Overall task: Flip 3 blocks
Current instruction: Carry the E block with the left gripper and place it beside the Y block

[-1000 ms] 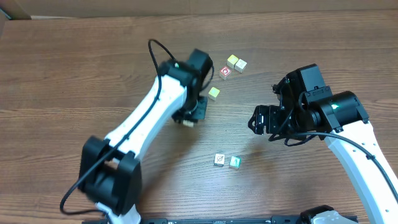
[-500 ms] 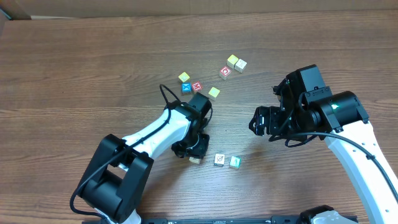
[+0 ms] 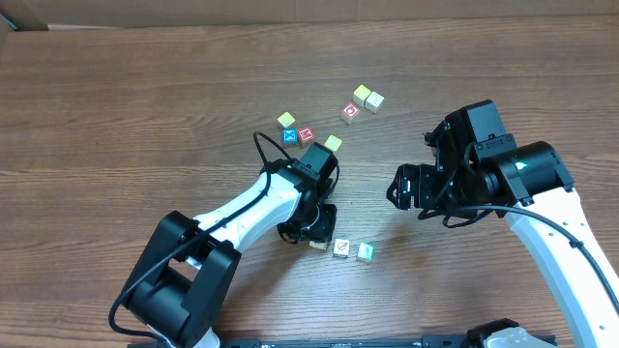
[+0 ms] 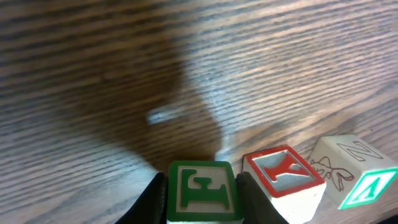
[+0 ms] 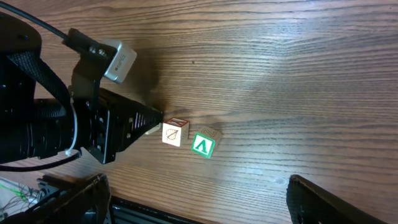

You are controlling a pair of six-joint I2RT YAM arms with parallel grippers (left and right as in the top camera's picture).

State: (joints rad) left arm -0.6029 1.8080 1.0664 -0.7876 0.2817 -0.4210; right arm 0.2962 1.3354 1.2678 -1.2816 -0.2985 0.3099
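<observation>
Carried down from upper middle to lower middle of the overhead view, the left claw (image 3: 315,236) is seen pinching a green-lettered block (image 4: 202,191), brought just beside the white-faced block (image 3: 341,248) and teal-faced block (image 3: 365,251), presumably for release, while the right claw (image 3: 401,188) is kept spread.

Bright even lighting, soft shadows, pale glare, left wrist close-up partly blurred

A table (image 3: 116,97) of dark brown, streaky wood grain fills every view, with a pale tan strip (image 3: 290,8) past its far edge. Just ahead of the left gripper (image 4: 202,198) a broad soft shadow (image 4: 124,93) lies on the wood, a brighter sheen (image 4: 298,56) beside it
</observation>
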